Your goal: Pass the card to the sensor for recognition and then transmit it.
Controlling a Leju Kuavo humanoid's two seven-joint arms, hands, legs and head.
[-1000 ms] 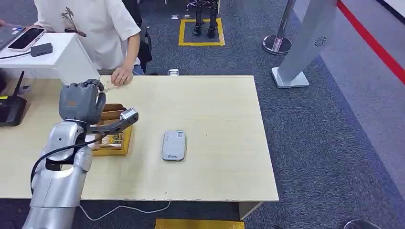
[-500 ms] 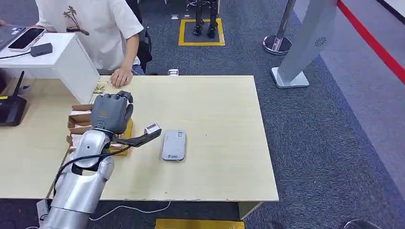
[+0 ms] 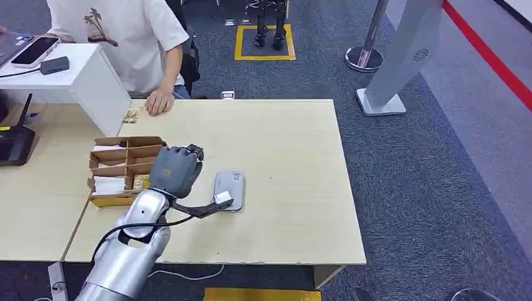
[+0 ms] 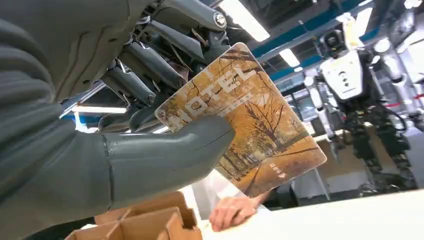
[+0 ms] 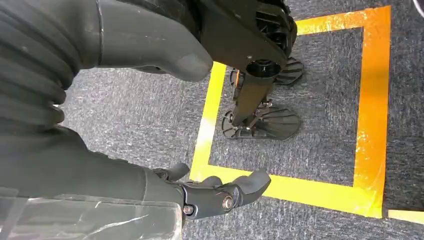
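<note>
My left hand (image 3: 177,170) hovers over the table (image 3: 295,157), just left of the grey sensor pad (image 3: 229,188), knuckles up. In the left wrist view its thumb (image 4: 165,160) and fingers pinch a card (image 4: 255,130) printed with autumn trees and the word HOTEL; the card tilts out past the fingertips. The cardboard card box (image 3: 119,164) with its dividers lies to the left of the hand. My right hand (image 5: 125,170) hangs above the carpet, holding nothing, its fingers (image 5: 225,192) loosely bent and apart from the thumb (image 5: 150,50).
A person in a white shirt sits at the far left edge, one hand (image 3: 159,100) resting on the table. A white stand (image 3: 81,78) carries a phone, with a black router (image 3: 14,143) beside it. A grey pillar base (image 3: 381,103) stands off to the far right.
My left hand has travelled from above the card box rightward and toward the near edge, and now sits beside the sensor pad. The person's hand has stayed put.
</note>
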